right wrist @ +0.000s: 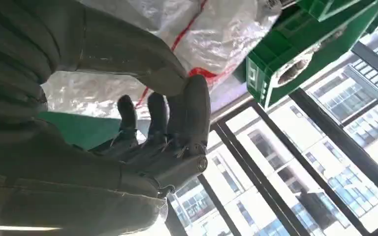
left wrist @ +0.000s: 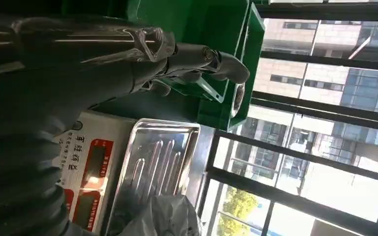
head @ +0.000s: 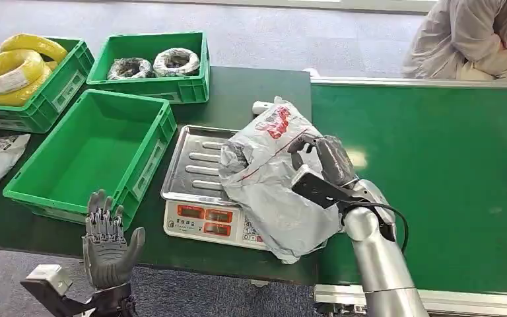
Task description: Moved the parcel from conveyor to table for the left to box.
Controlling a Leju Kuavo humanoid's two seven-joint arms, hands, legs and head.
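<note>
Right now the right hand is closed but empty; the grey parcel already lies on the scale and table. Meanwhile the left hand waits, fingers spread.

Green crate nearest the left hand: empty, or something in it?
Empty. The head view shows the green plastic crate with a bare floor inside; the open left hand hovers beside it.
</note>
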